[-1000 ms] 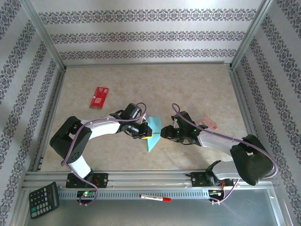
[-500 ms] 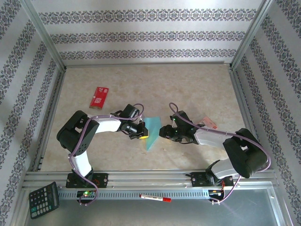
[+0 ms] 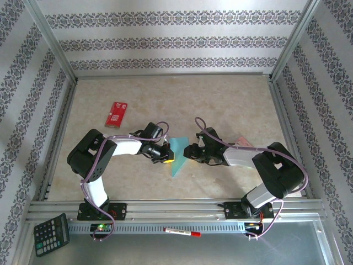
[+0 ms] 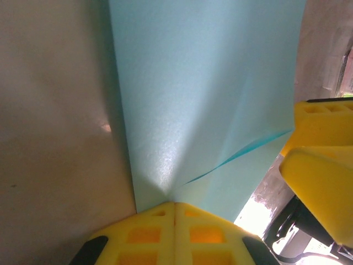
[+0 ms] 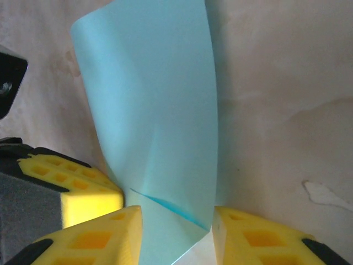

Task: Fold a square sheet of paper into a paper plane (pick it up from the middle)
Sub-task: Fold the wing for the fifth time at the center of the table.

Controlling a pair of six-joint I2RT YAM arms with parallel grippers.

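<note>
The square sheet of paper (image 3: 177,155) is light teal-blue and folded into a narrow strip that tapers to a point at its near end. It stands partly lifted off the table between the two grippers. A diagonal flap edge crosses the paper (image 4: 204,83) low down. My left gripper (image 3: 169,160) is shut on its left edge, the yellow pads pressed together on the paper (image 4: 175,205). My right gripper (image 3: 189,152) is open at the paper's right edge. The paper (image 5: 154,99) passes between the right gripper's (image 5: 176,223) two yellow fingers.
A red packet (image 3: 116,114) lies at the back left of the table. A small pink packet (image 3: 246,144) sits beside the right forearm. A calculator (image 3: 51,234) and a marker pen (image 3: 182,232) rest on the front rail. Frame posts and patterned walls close the sides.
The right gripper has slid left onto the paper's right edge and its jaws have narrowed a little. The left gripper has closed fully on the paper, and the paper has stayed in about the same place.
</note>
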